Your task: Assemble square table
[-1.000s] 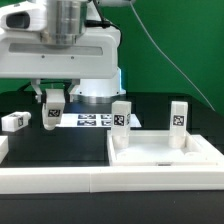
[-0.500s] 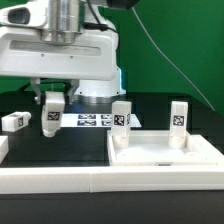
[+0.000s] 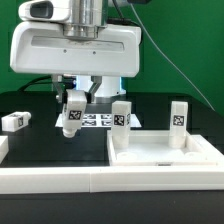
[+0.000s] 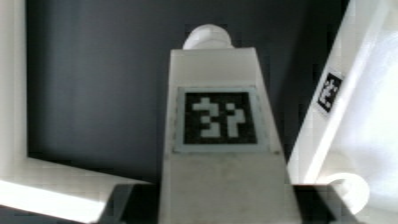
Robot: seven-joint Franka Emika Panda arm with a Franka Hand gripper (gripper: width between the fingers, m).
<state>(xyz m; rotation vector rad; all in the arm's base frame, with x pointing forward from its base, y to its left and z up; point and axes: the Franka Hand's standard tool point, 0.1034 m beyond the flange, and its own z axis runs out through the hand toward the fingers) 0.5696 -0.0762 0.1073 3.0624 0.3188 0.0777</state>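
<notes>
Gripper (image 3: 72,100) is closed partway around a white leg (image 3: 72,122), which is held tilted above the black table (image 3: 40,145), near the square top (image 3: 160,150). With that tilt uncorrected, the nearer standing leg (image 3: 121,114) could perhaps be knocked, or the seating misaligned.

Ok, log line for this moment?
fingers: shut on held leg | tabletop: two legs upright at far corners | fourth leg: lying apart, exterior view's left
</notes>
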